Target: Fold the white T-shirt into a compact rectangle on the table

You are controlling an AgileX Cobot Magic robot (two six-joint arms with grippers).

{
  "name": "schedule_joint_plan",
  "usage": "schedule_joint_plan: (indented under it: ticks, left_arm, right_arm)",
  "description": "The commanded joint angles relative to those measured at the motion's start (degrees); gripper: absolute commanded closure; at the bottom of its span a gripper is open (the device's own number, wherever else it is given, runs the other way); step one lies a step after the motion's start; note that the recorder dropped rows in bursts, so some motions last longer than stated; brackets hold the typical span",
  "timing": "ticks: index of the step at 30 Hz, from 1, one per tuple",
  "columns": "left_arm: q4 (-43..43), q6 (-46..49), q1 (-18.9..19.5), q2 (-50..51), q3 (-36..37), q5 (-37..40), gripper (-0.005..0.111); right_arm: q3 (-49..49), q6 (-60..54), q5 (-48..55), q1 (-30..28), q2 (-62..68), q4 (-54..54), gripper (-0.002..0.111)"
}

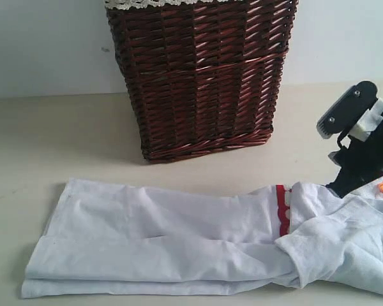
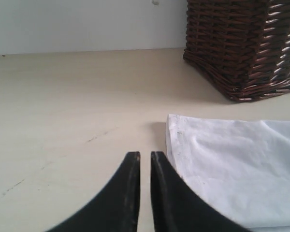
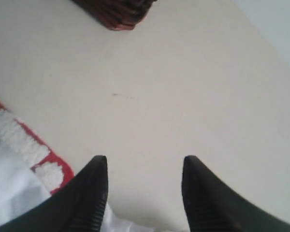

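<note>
The white T-shirt (image 1: 179, 242) lies folded into a long band across the front of the table (image 1: 57, 140), with its right end bunched up. A strip of red-outlined fuzzy lettering (image 1: 282, 210) shows near that end. My right gripper (image 3: 145, 162) hangs open over the shirt's far right part, nothing between its fingers; the shirt (image 3: 9, 193) and lettering (image 3: 19, 140) lie beside one finger. In the exterior view this gripper (image 1: 345, 182) stands just behind the bunched cloth. My left gripper (image 2: 145, 154) is shut and empty, high over bare table beside the shirt's left edge (image 2: 241, 164).
A tall dark brown wicker basket (image 1: 201, 76) with white lace trim stands at the back centre of the table, behind the shirt. It shows in the left wrist view as the basket (image 2: 246, 48), and a corner of the basket (image 3: 116, 12) shows in the right wrist view.
</note>
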Motion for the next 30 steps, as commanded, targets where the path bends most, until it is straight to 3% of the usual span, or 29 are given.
schedule_joint_plan:
  ticks: [1,4,7,10,11,12,14,18,23,27,30]
  left_arm:
    - [-0.05,0.04,-0.09,-0.37,0.02,-0.26,0.096]
    - [-0.05,0.04,-0.09,-0.37,0.02,-0.26,0.096]
    - [-0.05,0.04,-0.09,-0.37,0.02,-0.26,0.096]
    - [-0.05,0.04,-0.09,-0.37,0.02,-0.26,0.096]
    - [-0.05,0.04,-0.09,-0.37,0.02,-0.26,0.096]
    - [-0.05,0.04,-0.09,-0.37,0.02,-0.26,0.096]
    - [-0.05,0.04,-0.09,-0.37,0.02,-0.26,0.096]
    - [-0.05,0.04,-0.09,-0.37,0.02,-0.26,0.096]
    - [-0.05,0.04,-0.09,-0.37,0.02,-0.26,0.096]
    - [-0.05,0.04,-0.09,-0.37,0.02,-0.26,0.096]
    - [-0.05,0.04,-0.09,-0.37,0.02,-0.26,0.096]
  right_arm:
    - [-2.10,1.60,6.39,-0.15,-1.84,-1.23,0.070]
    - [-4.18,0.55,23.44,-0.15,-3.74,-1.76,0.086]
    - [-5.19,-5.82,36.02,-0.15,-4.22,-1.76,0.089]
    - [-5.19,-12.50,43.76,-0.15,-3.97,-3.80,0.081]
    - [-5.22,-13.45,45.42,-0.15,-3.97,-5.08,0.076]
    - [-5.22,-13.83,46.53,-0.15,-3.97,-6.74,0.064]
    - [-5.22,-12.98,42.46,-0.15,-3.01,-7.02,0.059]
    - [-5.32,-10.38,29.71,-0.15,4.01,-3.56,0.061]
    - [-5.32,-10.52,20.75,-0.15,17.00,-2.38,0.068]
    - [-5.32,-21.26,24.88,-0.15,19.39,-2.38,0.087]
    - [-5.32,-21.90,25.51,-0.15,19.39,-2.38,0.088]
